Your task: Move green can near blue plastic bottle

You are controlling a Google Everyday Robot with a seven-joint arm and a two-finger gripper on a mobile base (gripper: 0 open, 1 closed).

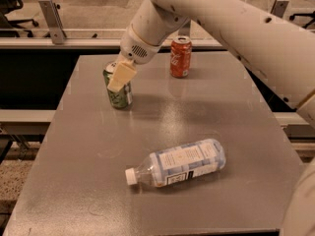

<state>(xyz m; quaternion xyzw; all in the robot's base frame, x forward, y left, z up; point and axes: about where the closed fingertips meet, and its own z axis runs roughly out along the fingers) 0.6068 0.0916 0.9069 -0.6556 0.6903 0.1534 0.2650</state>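
The green can (pixel 119 95) stands upright on the grey table (pixel 88 171) at the back left. My gripper (pixel 120 76) reaches down from the white arm (pixel 206 14) onto the can's top. One cream finger (pixel 121 75) lies against the can's front and the other is hidden behind it. The gripper is still closing on the can, which still rests on the table. The blue plastic bottle (pixel 182 162) lies on its side near the front middle, with its white cap pointing left. It is well apart from the can.
A red cola can (pixel 180 57) stands upright at the back of the table, to the right of the green can. The table's edges run close on the left and at the back. A rail and floor lie behind the table.
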